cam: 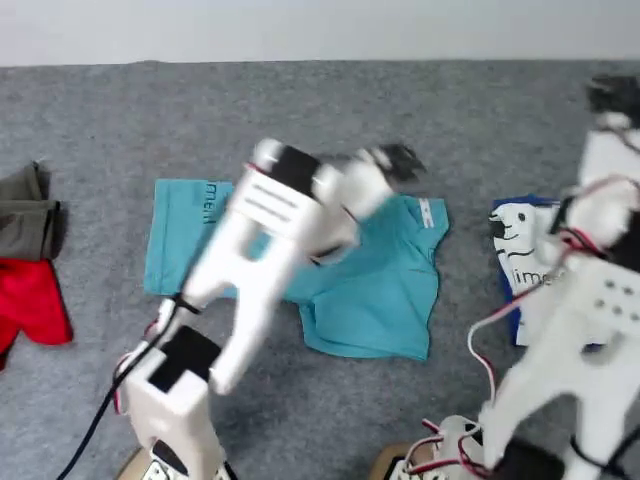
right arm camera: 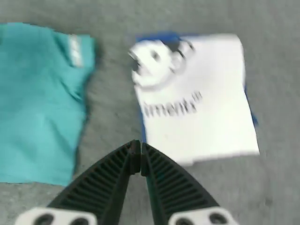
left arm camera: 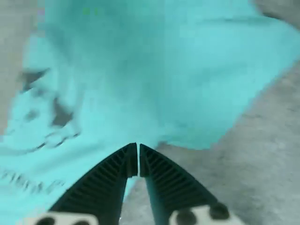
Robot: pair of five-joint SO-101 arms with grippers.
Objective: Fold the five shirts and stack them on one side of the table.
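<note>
Lying across the middle of the grey counter (cam: 450, 120), the teal shirt (cam: 375, 290) has its long axis running side to side in the high view. A small white tag sits at its far corner on the end toward the white shirt (cam: 520, 255), and faint print shows at the opposite far corner. Its near edge is rumpled and uneven. The left hand (left arm camera: 138, 152) hangs over this shirt just at a cloth edge, where teal meets bare counter, its two ribbed fingers clenched tip to tip with nothing between them. The right hand (right arm camera: 140, 150) is likewise clenched and empty, poised above the strip of counter between the teal shirt and the white one. The white shirt is folded into a neat rectangle with its long axis running near to far, its printed figure at the far end. It rests on a blue shirt (right arm camera: 154, 37) that shows only as a rim. At the high view's left edge lie an olive shirt (cam: 25, 220) and, nearer, a red shirt (cam: 30, 300), touching each other.
</note>
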